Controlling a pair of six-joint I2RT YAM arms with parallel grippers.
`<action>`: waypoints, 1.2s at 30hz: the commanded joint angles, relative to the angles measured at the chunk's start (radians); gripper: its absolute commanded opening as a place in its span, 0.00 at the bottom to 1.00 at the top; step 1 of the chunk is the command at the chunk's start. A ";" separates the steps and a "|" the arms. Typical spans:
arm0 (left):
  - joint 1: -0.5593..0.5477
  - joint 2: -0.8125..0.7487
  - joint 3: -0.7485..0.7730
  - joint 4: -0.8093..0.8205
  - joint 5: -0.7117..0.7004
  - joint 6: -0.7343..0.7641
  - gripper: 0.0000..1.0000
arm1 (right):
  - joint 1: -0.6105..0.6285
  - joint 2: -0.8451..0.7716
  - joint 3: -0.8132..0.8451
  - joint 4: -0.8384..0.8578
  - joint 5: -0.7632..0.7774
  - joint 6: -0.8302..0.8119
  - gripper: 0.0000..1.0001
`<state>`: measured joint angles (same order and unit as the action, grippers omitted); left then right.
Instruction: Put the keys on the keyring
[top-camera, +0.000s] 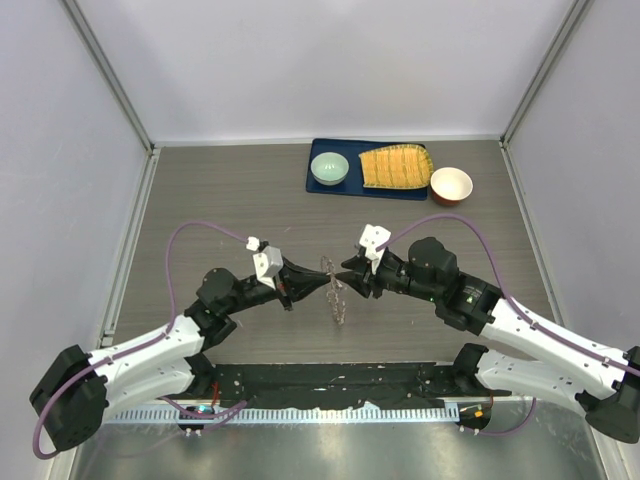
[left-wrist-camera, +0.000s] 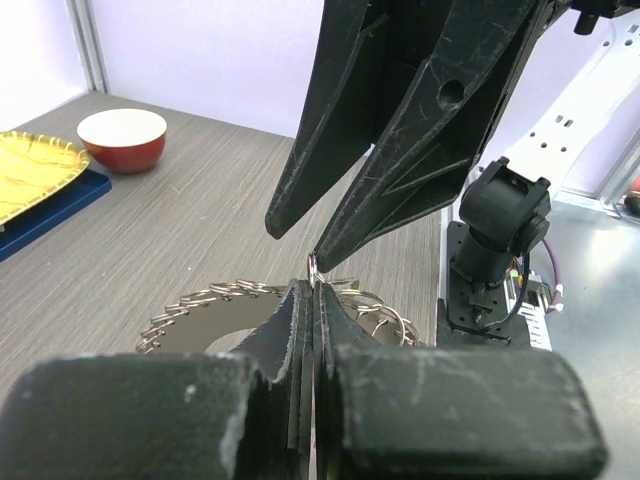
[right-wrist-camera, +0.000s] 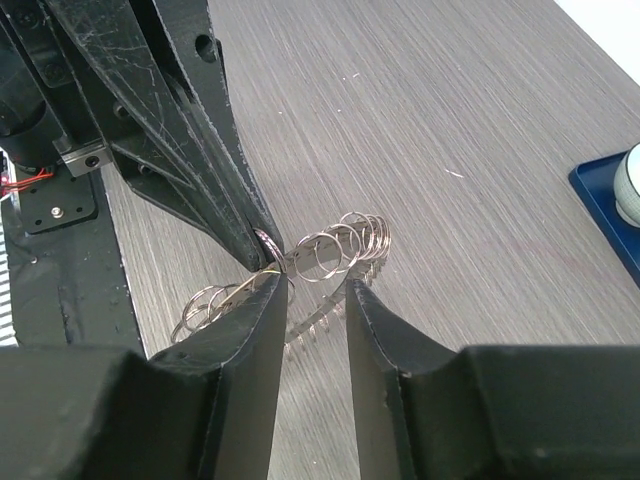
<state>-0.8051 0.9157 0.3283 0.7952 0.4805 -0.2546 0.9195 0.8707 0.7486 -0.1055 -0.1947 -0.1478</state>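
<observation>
Tabletop: grey wood-grain table (top-camera: 220, 190) between pale walls; we work above it, with both arms meeting in mid-air.
Left gripper (left-wrist-camera: 312, 290): clenched, its tips pinching the rim of the keyring (right-wrist-camera: 340, 240).
Right gripper (right-wrist-camera: 318, 290): jaws parted, just short of the fringed rim, almost tip to tip with the left gripper; we see nothing clamped.
Keyring: held off the table, edge-on between the two sets of tips, most of it drooping below them.
Key: we cannot pick it out among the loops; a small round glint sits at the left tips, but we cannot tell what it is.
Step (our judgement): taking a second hold on the ring.
Doing it well: we want the right jaws on bare ring wire just beside the left pinch, not on loose fringe, and a slow closure.
Risk: a bite on fringe alone probably twists the ring out of the left pinch.
</observation>
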 joint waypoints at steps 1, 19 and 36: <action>-0.008 -0.038 0.003 0.122 0.027 0.002 0.00 | -0.011 -0.002 0.031 0.015 -0.034 -0.001 0.35; -0.025 -0.021 0.015 0.162 0.086 -0.008 0.00 | -0.022 0.019 0.023 0.046 -0.233 0.017 0.25; -0.034 -0.038 -0.003 0.095 -0.036 0.043 0.00 | -0.022 -0.005 0.041 -0.031 -0.033 0.050 0.34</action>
<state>-0.8295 0.9142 0.3195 0.8547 0.5125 -0.2523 0.8886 0.9173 0.7486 -0.1459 -0.3542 -0.1253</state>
